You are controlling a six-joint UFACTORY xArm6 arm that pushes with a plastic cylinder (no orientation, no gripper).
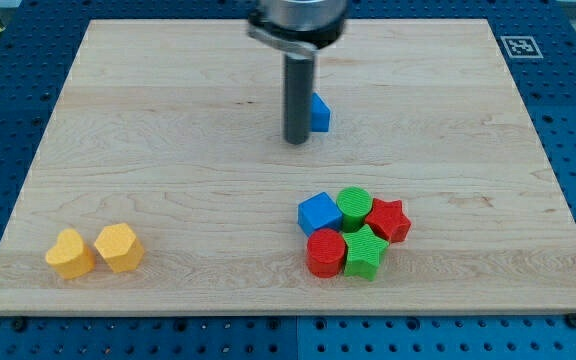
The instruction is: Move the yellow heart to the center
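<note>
Jaws: none fitted on this rig, so no open or clenched state to record; the arm ends in a dark rod. My tip (pixel 296 141) sits on the wooden surface (pixel 168 120) in the upper middle of the view, just beside a small blue block (pixel 320 113), whose shape is partly hidden behind the rod.

Yellow heart (pixel 69 253) lies near the view's bottom-left corner, well apart from my tip. A second yellow block (pixel 119 247), angular in outline, sits just to its right, touching or nearly so; cannot tell which.

Cluster at lower right of centre: blue cube (pixel 318 213), green cylinder (pixel 354 208), red star (pixel 388 220), red cylinder (pixel 325 252), green star (pixel 364 251), packed together.

Progress, by judgement: nothing done yet. Heart is far from centre and untouched. Remaining: bring tip round to the heart's far left side, then push it up and right without dragging its yellow neighbour along.
</note>
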